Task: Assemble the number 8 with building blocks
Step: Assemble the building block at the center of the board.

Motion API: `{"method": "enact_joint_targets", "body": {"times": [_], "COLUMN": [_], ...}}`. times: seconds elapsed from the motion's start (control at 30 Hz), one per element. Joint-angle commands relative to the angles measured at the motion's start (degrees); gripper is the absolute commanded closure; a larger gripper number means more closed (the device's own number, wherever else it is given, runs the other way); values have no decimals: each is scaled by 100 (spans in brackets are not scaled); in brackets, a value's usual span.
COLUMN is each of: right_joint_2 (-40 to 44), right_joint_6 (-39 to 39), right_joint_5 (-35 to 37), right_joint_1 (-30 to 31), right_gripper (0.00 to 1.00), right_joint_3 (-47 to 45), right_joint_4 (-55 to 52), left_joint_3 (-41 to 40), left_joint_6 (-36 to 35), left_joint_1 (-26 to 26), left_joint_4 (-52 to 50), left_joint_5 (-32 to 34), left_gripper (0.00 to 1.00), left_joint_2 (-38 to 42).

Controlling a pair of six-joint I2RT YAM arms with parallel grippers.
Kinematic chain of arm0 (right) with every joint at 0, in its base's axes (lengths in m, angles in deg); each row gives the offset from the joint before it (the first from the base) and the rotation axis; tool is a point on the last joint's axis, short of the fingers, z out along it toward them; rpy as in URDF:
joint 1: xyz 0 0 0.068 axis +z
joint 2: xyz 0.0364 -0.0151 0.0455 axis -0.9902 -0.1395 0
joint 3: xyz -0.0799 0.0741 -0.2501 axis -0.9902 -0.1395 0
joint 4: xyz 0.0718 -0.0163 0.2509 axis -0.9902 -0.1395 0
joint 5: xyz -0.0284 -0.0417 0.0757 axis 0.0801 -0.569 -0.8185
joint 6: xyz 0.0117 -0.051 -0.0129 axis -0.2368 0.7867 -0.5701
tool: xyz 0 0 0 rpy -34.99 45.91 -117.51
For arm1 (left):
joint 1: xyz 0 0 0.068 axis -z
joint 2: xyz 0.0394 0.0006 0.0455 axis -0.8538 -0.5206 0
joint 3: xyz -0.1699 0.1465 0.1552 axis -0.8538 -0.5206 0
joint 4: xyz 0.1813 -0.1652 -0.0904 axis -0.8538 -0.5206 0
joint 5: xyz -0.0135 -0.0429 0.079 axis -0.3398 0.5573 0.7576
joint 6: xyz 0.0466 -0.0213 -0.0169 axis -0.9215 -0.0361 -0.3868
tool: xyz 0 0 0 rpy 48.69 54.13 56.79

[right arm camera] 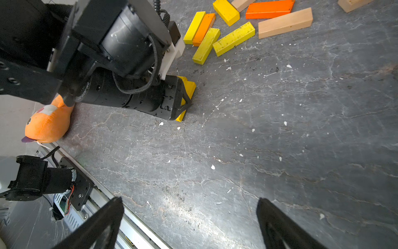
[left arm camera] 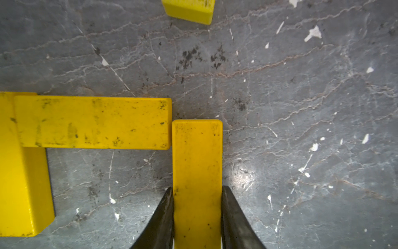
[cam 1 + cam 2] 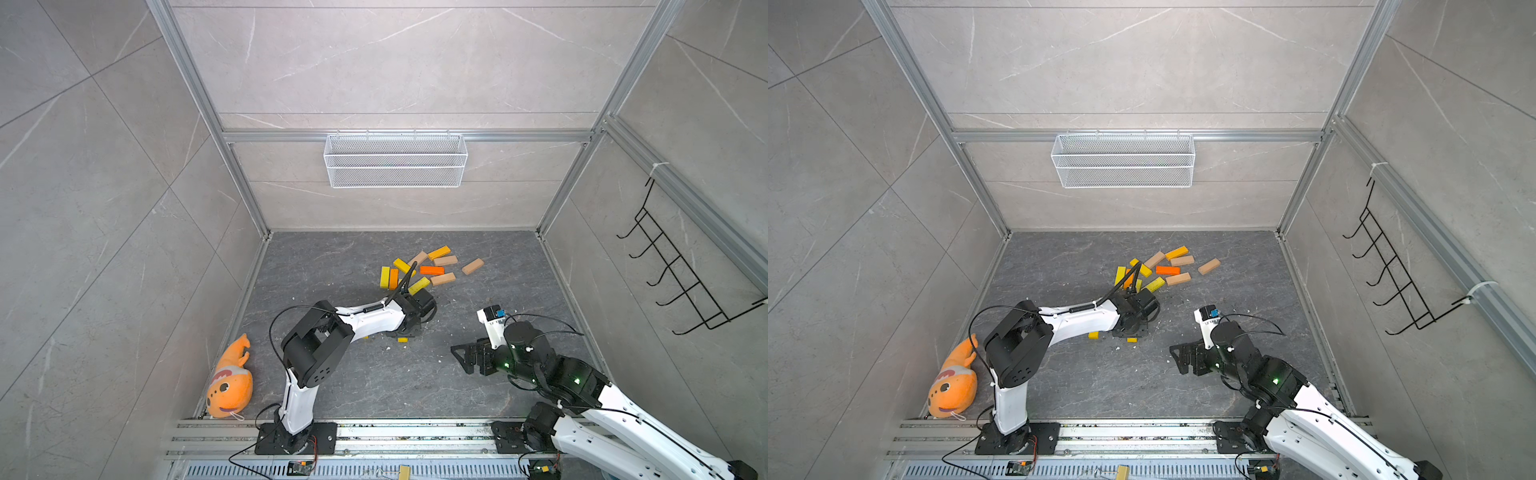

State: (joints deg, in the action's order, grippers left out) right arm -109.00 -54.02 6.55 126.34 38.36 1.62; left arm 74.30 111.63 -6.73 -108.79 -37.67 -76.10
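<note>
My left fingers (image 2: 167,207) are clenched on a yellow bar (image 2: 197,155) down at the worktop (image 2: 301,107), its end just beside a second bar (image 2: 92,122) at 9 o'clock. My right fingers (image 1: 107,220) stand released, empty. The loose bars (image 3: 432,270) lie at 12 o'clock.

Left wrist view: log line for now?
left tool: shut on held yellow block | its end: beside flat yellow block | right tool: open, empty
</note>
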Motion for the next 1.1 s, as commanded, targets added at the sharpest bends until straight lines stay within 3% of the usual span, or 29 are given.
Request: {"method": "enact_joint_targets", "body": {"times": [0.0, 0.87, 1.07], "right_joint_2": [-7, -21, 5], "right_joint_6": [-43, -69, -69], "right_joint_5": [92, 97, 103], "right_joint_1": [29, 29, 28], "right_gripper": [1, 1, 1], "right_joint_3": [-93, -208, -225], "right_joint_4": [73, 144, 135], "left_joint_3": [32, -20, -25], "left_joint_6": [-63, 77, 73], "left_joint_1": [-57, -110, -110], "left_joint_4": [32, 66, 56], "left_joint_5": [-34, -39, -45], "left_gripper": [69, 65, 57], "left_joint_2": [-83, -163, -148]}}
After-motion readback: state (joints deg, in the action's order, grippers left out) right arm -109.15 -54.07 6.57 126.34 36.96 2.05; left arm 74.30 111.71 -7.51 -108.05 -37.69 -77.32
